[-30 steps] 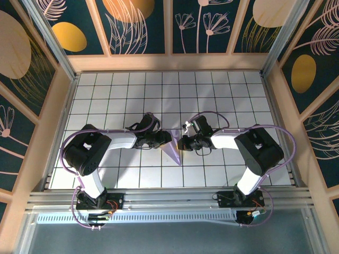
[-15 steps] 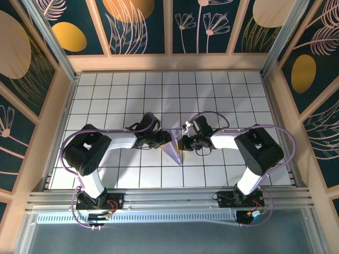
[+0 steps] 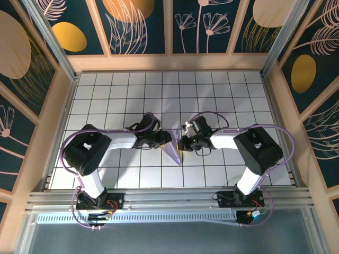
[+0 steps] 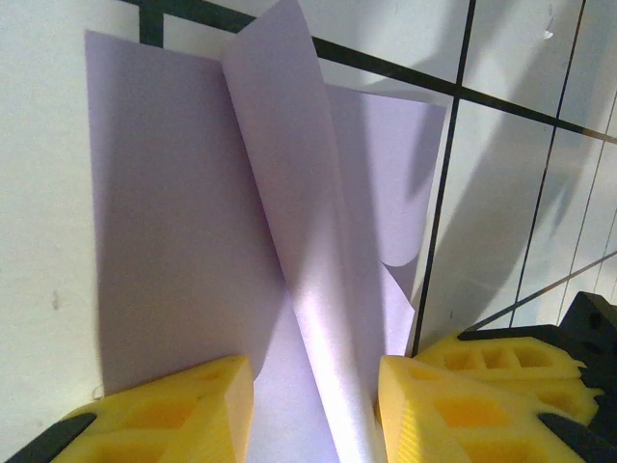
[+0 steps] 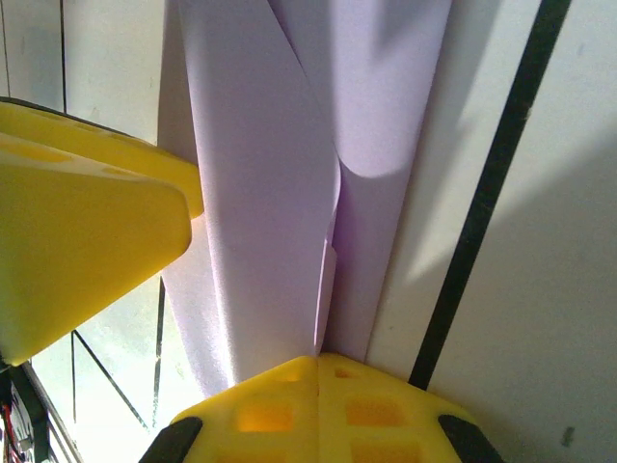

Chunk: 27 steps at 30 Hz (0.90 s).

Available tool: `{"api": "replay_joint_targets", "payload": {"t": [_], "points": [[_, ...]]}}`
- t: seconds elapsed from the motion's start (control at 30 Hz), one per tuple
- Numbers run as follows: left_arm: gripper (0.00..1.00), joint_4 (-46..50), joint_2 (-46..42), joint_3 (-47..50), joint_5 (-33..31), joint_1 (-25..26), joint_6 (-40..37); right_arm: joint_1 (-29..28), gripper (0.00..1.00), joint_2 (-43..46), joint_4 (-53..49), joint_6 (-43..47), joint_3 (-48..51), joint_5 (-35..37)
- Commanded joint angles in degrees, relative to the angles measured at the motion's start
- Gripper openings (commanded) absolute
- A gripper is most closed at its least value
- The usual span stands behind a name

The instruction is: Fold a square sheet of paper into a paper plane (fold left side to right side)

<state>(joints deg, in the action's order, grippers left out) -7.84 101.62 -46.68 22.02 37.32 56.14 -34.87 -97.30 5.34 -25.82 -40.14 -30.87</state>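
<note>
Paper plane (image 3: 172, 152) stock is thin lavender sheet, partly folded, and lies at the middle of the tabletop (image 3: 222, 100), slightly toward its near edge, between the two arms. One flap stands up from the flat layers along a crease. Judged by how the loose layers curl and bow, the material is very light, limp across its faces and stiff only along creases. It is likely to slide on the smooth tiles, spring back from an unpressed fold and wrinkle under a hard pinch. The left gripper (image 3: 168, 138) stands part open, its yellow pads (image 4: 198, 405) straddling the raised flap, which leans toward the right-hand pad. The right gripper (image 3: 181, 143) is closed, pads together at the paper's edge. Whether a layer is caught between them cannot be told. Take hold at a free edge or at the raised crease, pinching lightly, and hold the flat layers down with the other arm while folding
</note>
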Motion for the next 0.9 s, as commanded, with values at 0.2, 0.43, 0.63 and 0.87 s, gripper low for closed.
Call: {"api": "replay_joint_targets", "payload": {"t": [0.2,0.43,0.63,0.87], "points": [[0.4,3.41,0.29,1.4,-2.53,0.21,-0.47,-0.86,0.0,-3.21,-5.02,2.16,-1.77,3.4],[0.44,2.98,-1.65,0.04,-1.97,0.19,-0.39,-0.99,0.0,-4.41,-6.46,1.73,-1.39,4.97],[0.46,7.53,-6.59,-1.6,-7.96,0.21,-1.84,-0.96,0.0,-4.66,-8.28,2.57,-1.63,6.24],[0.39,5.79,-10.14,-0.85,-7.96,0.21,-2.51,-0.94,0.0,-4.68,-8.77,2.97,-1.75,6.53]]}}
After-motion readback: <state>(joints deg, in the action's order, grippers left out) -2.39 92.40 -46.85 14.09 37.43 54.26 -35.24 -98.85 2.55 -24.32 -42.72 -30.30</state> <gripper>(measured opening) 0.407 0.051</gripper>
